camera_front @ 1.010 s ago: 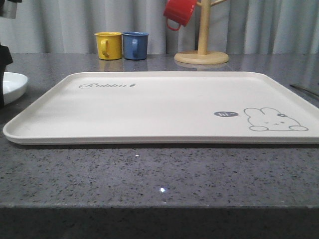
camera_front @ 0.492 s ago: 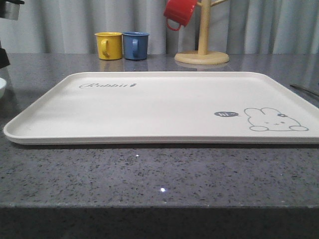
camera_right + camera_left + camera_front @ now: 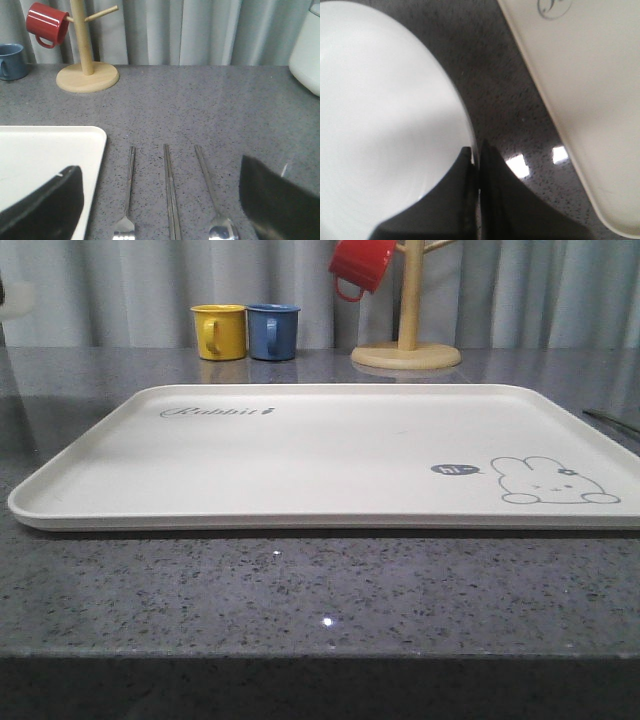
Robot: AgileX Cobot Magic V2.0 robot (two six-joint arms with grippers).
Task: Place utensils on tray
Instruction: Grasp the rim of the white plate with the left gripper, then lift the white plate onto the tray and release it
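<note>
The round white plate (image 3: 375, 115) has its rim pinched between my left gripper's (image 3: 475, 150) two dark fingers, which are shut on it above the grey counter. It sits just off the corner of the cream tray (image 3: 590, 95) with its "Rabbit" script. The tray (image 3: 320, 455) lies bare in the front view. My right gripper (image 3: 159, 167) hangs open over the counter beside the tray (image 3: 45, 155). Below it lie a fork (image 3: 129, 185), a pair of chopsticks (image 3: 170, 190) and a spoon (image 3: 210, 195), side by side.
Yellow mug (image 3: 218, 331) and blue mug (image 3: 272, 331) stand behind the tray. A wooden mug tree (image 3: 405, 345) holds a red mug (image 3: 360, 265). A white vessel (image 3: 307, 50) stands at the counter's far right. A thin metal utensil (image 3: 612, 420) shows beside the tray.
The white plate and the dark left gripper at the front view's left edge rose, and a bit of them still shows at the upper left. The tray and mugs stayed put.
</note>
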